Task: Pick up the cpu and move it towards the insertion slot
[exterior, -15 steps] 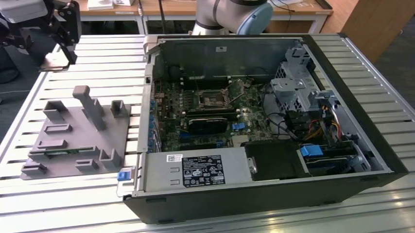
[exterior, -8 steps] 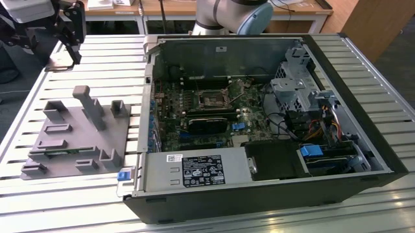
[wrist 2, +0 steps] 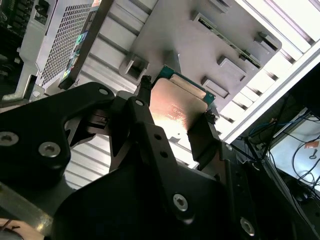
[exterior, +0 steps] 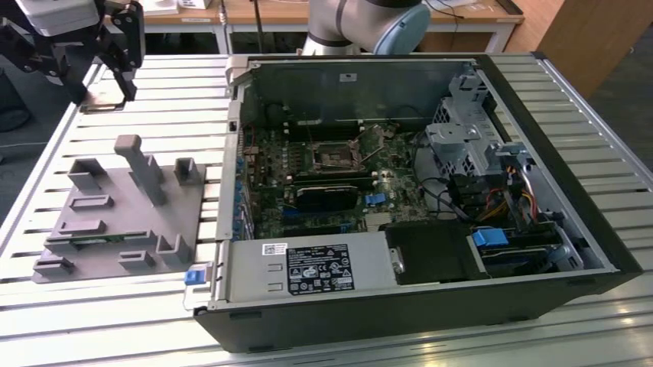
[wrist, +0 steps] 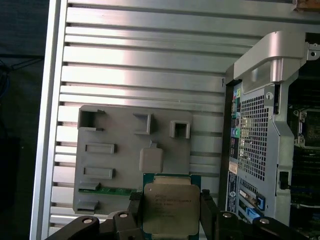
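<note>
Exterior view first, and we find the claw (exterior: 102, 95) high at the exterior view's left, hanging above the slatted metal desk (exterior: 173, 107) close to the grey fixture plate (exterior: 112, 222). The open computer case (exterior: 429, 313) lies on its side just beside that plate, toward the exterior view's right. Inside it we can see the green motherboard (exterior: 271, 164), and there is the insertion slot (exterior: 335, 156), a shiny square frame with a dark centre, sitting well apart from the claw. Over to the first wrist view now, and we have the cpu (wrist: 167, 207) right in front of us. Its silvery top faces the camera with a blue-green rim around it, and it is pinched between the two black fingers (wrist: 206, 210), one on each of two opposite edges. So the claw is closed around the cpu and carries it, no doubt about that. Behind the chip we see the fixture plate with its raised blocks and pockets, and a thin green memory stick (wrist: 107, 190) lies in one of the pockets near the chip. The perforated end of the computer case stands alongside the plate. In the second wrist view we catch the chip from the other side, its flat face glowing with a warm reflection. It is framed by the black claw body, with the plate and the desk slats beyond it. The cpu looks lifted off the plate, held in the air over the plate's edge.
</note>
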Controlling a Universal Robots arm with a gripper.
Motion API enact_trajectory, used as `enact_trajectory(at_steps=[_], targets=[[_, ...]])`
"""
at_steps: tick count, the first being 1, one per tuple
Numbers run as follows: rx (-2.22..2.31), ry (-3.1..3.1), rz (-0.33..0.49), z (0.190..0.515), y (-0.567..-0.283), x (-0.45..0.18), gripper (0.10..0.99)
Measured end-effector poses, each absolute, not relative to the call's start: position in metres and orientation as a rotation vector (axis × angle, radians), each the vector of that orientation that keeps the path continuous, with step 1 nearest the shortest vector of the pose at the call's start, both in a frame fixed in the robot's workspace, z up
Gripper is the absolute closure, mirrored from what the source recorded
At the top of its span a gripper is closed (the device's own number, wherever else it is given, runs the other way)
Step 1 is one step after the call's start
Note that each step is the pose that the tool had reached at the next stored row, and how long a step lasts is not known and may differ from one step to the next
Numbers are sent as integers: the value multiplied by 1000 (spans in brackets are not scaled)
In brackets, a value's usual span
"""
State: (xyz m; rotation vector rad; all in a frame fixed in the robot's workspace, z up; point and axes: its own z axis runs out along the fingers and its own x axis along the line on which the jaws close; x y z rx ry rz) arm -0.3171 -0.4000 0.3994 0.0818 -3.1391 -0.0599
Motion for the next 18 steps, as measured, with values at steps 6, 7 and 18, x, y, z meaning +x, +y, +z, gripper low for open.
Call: enact_trajectory(at_steps=[6, 7, 18], targets=[[82, -3139, -60, 400, -400, -310, 541], [82, -3139, -60, 399, -400, -309, 541], [82, -3139, -60, 399, -400, -297, 541]])
